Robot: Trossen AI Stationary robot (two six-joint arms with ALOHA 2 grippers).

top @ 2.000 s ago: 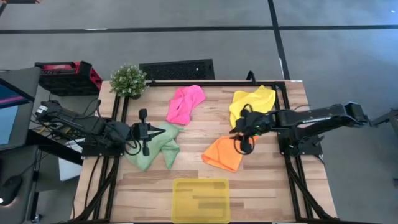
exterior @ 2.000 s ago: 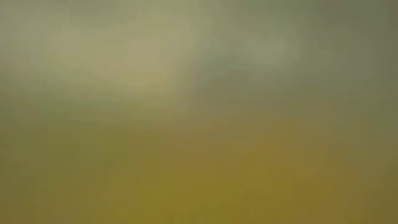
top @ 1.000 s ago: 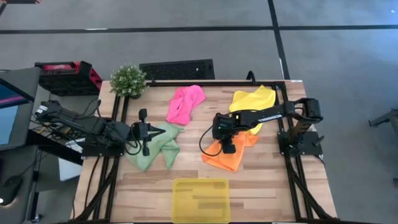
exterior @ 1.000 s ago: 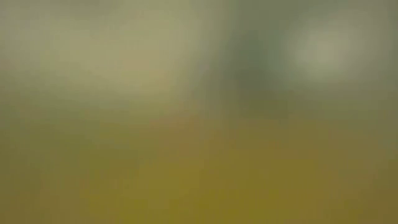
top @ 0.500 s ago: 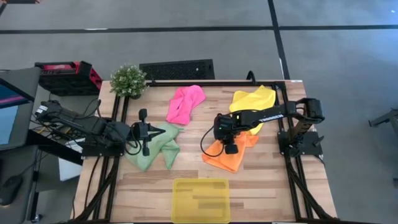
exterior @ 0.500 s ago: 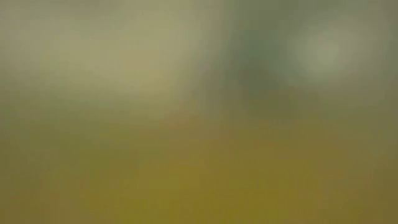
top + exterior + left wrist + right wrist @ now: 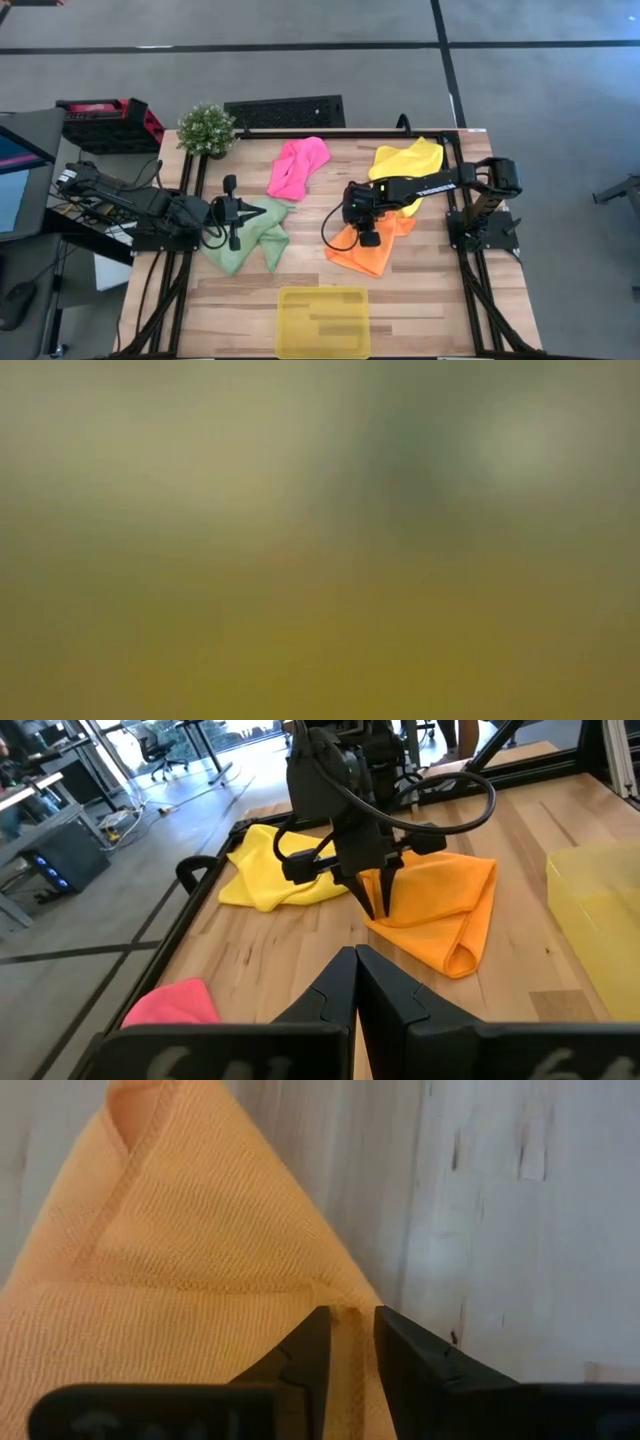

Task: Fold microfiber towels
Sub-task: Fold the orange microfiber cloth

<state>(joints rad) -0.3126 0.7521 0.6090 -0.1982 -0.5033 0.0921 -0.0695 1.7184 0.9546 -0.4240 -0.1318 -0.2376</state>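
The right claw is positioned at the inner edge of the orange towel, pointing down at the desk. In the right wrist view its fingers stand narrow, with a thin fold of the orange towel between the tips. In the left wrist view the same claw meets the orange towel at its edge nearest the yellow towel.

Taking the orange towel as the reference:
- The orange towel lies rumpled and partly doubled over, right of the desk centre.
- The yellow towel lies crumpled just behind it, toward the far right corner, under the right arm.
- The pink towel lies bunched, well apart, to the far left of it.
- The pale green towel lies crumpled to its left, near the left desk edge.
- The yellow tray sits near it at the front edge; nothing can be made out inside it.
- A potted plant stands at the far left corner.

The left claw is held well above the pale green towel's left edge. In the left wrist view its fingers are pressed together with nothing visible between them.

The low view is too blurred to read.
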